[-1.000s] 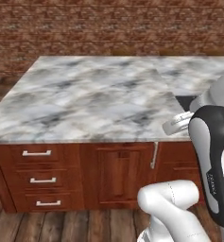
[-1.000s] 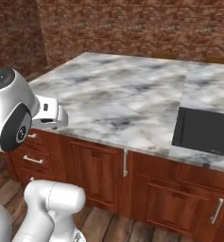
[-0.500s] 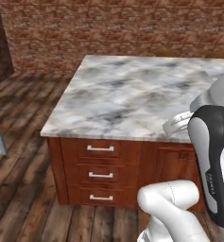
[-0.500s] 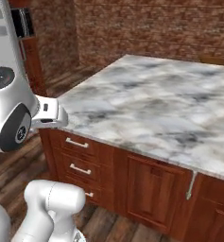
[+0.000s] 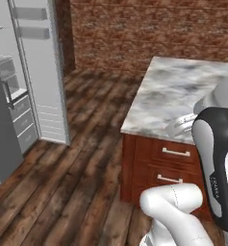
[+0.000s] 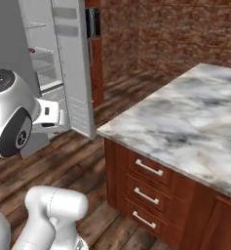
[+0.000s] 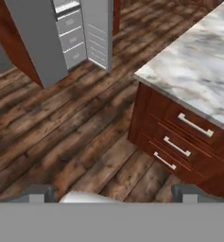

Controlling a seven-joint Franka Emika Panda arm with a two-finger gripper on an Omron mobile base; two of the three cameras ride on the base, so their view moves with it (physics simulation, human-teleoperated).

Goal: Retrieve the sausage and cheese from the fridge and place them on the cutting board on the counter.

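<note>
Fridge point(image 5: 38, 72) stands at the left of the scene, far side of the plank floor point(image 5: 82, 182), with the right door swung open and the left door shut. The shut door shows its grey front, the open door its inner side; white-grey interior with clear shelves and lower drawers visible between them. In the right base view a small reddish item lies on an upper fridge shelf, too small to identify with confidence. Sausage and cheese cannot otherwise be made out at this resolution.

Counter point(image 5: 183, 91): white-and-grey veined marble top, to the right of the fridge and well apart from it, with open floor between. Its near-left corner points toward the robot. Reddish-brown cabinet below with a stack of three drawers point(image 7: 184, 142), each with a pale bar handle. The visible part of the marble carries nothing; cutting board not located in these views.

Brick wall point(image 5: 154, 33) runs along the far side of the room, behind both counter and fridge.

Gripper point(image 7: 113, 194): the two dark fingertips sit at the bottom of the hand view, spread far apart, nothing between them. Jaws wide, not holding anything. The hand camera looks down over the floor, with the counter's corner cabinet to the right and the fridge's doors at upper left. Gripper is clear of both fridge and counter, touching nothing.
</note>
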